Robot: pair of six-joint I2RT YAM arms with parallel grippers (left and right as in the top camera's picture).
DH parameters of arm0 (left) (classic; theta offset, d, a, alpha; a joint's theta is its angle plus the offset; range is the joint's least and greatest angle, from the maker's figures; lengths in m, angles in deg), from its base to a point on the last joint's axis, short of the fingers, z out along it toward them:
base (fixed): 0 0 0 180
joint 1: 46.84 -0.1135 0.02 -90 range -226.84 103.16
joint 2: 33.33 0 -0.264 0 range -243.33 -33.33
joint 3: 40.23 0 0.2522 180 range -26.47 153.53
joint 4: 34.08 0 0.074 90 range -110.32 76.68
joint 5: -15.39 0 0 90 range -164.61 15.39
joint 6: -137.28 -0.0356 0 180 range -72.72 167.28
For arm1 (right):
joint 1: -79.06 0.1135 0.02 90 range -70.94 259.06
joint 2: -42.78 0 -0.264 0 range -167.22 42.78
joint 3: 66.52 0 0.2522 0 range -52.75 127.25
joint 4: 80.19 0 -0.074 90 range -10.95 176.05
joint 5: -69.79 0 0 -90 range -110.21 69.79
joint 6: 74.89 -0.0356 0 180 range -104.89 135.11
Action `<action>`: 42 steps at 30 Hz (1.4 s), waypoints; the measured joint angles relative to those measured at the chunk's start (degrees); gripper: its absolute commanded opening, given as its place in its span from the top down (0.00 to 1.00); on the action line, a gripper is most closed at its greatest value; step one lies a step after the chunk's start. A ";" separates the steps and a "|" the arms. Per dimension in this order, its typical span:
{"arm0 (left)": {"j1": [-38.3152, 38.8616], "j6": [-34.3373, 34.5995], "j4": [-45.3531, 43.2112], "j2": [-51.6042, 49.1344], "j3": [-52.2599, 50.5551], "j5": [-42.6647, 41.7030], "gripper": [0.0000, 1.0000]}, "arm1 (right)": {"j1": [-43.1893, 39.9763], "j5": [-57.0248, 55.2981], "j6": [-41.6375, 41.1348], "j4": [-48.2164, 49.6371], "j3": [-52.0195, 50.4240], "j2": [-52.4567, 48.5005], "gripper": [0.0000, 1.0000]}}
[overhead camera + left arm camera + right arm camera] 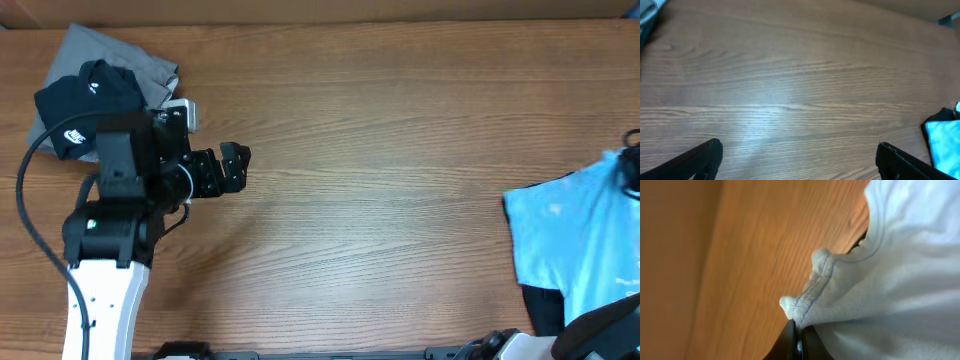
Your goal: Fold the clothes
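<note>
Wooden table (400,150) lies under the left gripper (799,146) — fingers spread apart. The right gripper (797,341) clenches the light blue T-shirt (900,280) hem.

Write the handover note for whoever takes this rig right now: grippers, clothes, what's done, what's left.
Left gripper: open and empty, over bare table on the left side.
Right gripper: shut on the hem of the light blue T-shirt.
Clothes: the light blue T-shirt lies unfolded at the table's right edge, partly out of the overhead view, over a black garment. At the far left corner, a black logo piece sits on a gray garment.
Done: the left pile looks set aside.
Left: spread and fold the blue shirt, then likely the black garment beneath it.
</note>
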 measured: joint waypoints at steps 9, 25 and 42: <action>0.00 -0.02 -3.02 -1.84 0.02 -0.59 0.00 | 0.55 1.66 3.85 -11.54 14.08 0.00 0.96; 0.00 -1.97 0.79 6.58 15.08 -1.62 0.00 | 35.93 9.68 3.10 -23.04 54.84 0.96 0.95; 0.00 -6.05 19.87 6.75 35.87 13.00 0.00 | 74.47 -8.28 0.61 -22.05 54.97 -7.26 0.23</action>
